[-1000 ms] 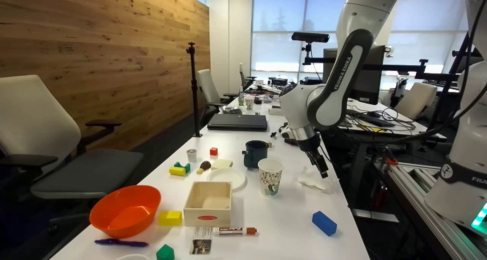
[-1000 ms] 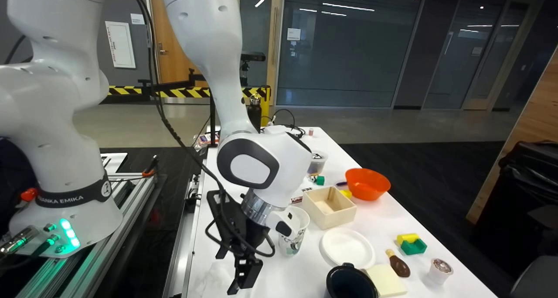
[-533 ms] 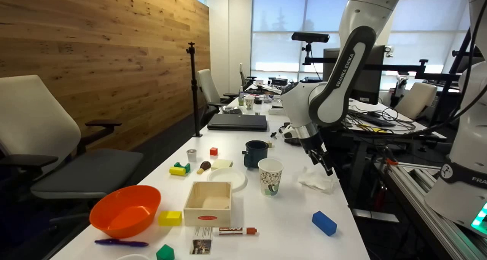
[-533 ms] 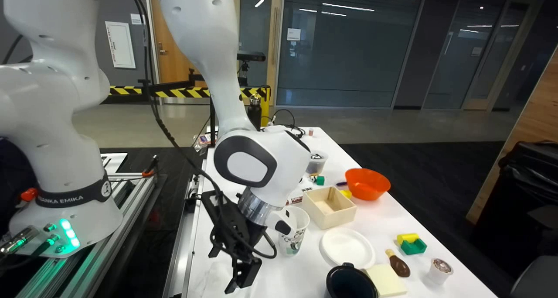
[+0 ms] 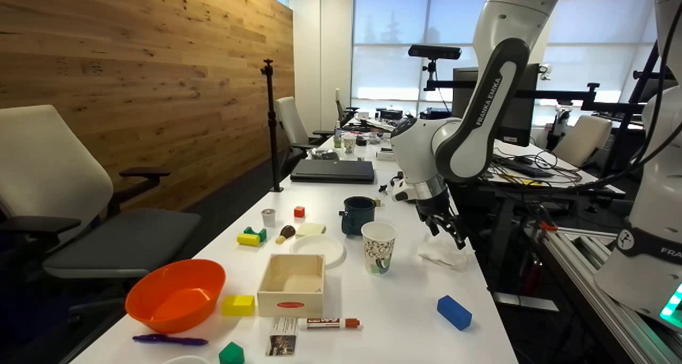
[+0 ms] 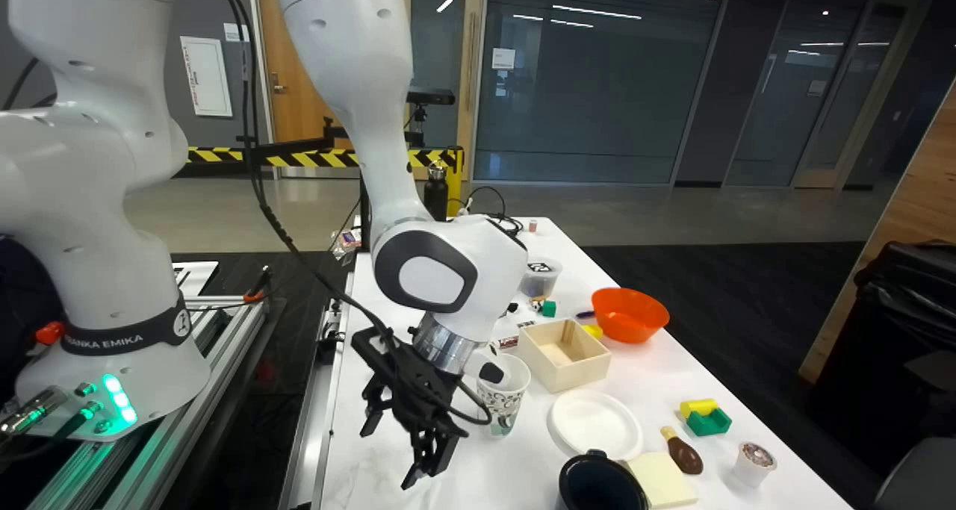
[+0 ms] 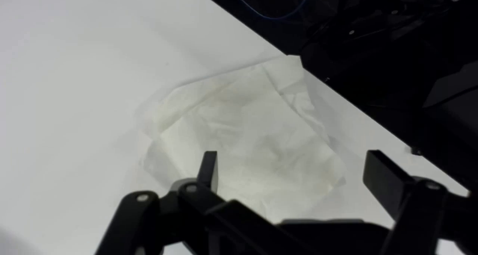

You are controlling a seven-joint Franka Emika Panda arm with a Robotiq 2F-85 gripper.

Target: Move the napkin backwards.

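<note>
The white, crumpled napkin (image 7: 242, 124) lies on the white table by its long edge, one corner reaching that edge in the wrist view. It shows in both exterior views (image 5: 443, 255) (image 6: 360, 481), pale against the table. My black gripper (image 7: 291, 163) is open and empty, pointing down above the napkin. In the wrist view the left finger overlaps the napkin's near part and the right finger stands beyond its right corner, over bare table. The gripper shows in both exterior views (image 5: 447, 238) (image 6: 390, 456). The napkin's near end is partly hidden behind the gripper in the wrist view.
A patterned paper cup (image 5: 379, 249) and a dark mug (image 5: 358, 216) stand beside the napkin. A blue block (image 5: 454, 313) lies nearer that camera along the same table edge. A white plate (image 5: 325, 250), a wooden box (image 5: 291, 305) and an orange bowl (image 5: 176, 294) are farther across.
The gripper has turned at the wrist, so both fingers show spread apart in the exterior views. It has shifted slightly toward the table edge over the last second. The napkin looks unmoved.
</note>
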